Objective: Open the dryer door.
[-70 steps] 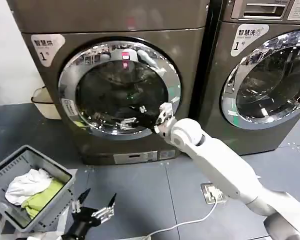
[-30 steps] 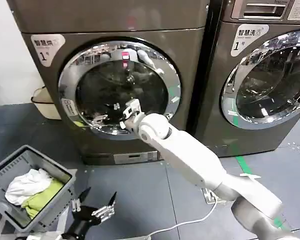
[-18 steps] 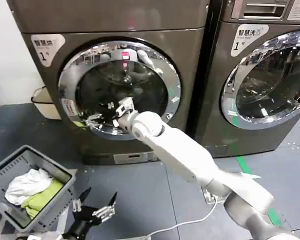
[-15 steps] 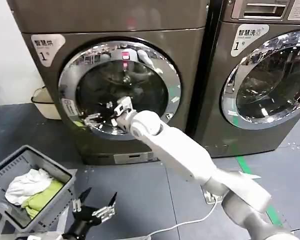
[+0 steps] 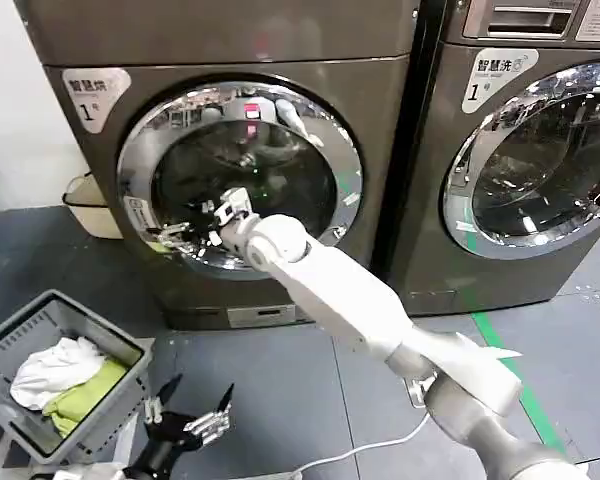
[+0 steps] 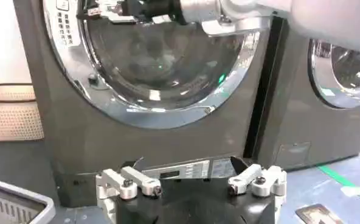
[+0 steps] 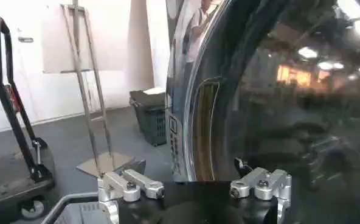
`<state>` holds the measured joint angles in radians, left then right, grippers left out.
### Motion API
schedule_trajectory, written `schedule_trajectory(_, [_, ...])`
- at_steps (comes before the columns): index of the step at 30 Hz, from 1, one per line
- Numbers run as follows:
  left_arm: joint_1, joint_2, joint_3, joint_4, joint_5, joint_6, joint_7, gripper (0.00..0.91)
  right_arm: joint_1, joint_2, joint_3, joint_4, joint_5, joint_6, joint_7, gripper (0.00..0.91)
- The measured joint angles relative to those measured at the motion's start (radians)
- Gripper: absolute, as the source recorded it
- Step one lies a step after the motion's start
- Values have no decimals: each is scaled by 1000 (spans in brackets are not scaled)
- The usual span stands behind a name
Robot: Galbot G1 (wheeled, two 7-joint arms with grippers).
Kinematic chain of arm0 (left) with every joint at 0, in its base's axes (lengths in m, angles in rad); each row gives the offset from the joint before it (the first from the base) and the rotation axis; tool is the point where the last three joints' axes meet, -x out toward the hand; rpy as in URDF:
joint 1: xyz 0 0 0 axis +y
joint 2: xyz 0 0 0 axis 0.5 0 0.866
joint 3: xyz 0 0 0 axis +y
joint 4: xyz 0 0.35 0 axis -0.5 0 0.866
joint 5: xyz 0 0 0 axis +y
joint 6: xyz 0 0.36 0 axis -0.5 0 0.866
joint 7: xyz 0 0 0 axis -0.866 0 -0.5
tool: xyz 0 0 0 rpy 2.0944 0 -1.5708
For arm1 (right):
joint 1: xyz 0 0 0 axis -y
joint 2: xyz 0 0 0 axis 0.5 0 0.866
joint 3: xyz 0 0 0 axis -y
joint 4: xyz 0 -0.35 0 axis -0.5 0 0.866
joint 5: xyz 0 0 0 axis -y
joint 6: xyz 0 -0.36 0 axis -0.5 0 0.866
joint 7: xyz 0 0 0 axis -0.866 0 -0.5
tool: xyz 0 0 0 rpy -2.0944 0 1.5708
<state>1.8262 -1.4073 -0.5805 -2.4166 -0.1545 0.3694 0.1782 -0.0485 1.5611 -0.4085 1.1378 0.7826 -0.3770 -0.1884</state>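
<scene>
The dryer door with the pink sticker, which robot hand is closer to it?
The right. The right gripper is up at the dryer door, open by the left part of its chrome rim. The left gripper hangs open low over the floor, well below and in front of the door.

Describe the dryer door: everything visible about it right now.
The dryer door is a large round porthole with a wide chrome rim, dark tinted glass, a pink sticker at the top and white labels on the rim. It sits shut, flush in the left machine's grey front. The right claw, open, reaches its lower-left rim; contact can't be confirmed.
</scene>
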Motion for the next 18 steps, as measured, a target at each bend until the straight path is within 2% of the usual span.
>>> schedule_trajectory(11, [-4, 2, 0, 0, -3, 0, 0, 907, 12, 48, -7, -39, -5, 2, -1, 907])
schedule_trajectory(18, [-5, 3, -1, -1, -6, 0, 0, 907, 21, 48, -7, -66, -16, 6, -10, 907])
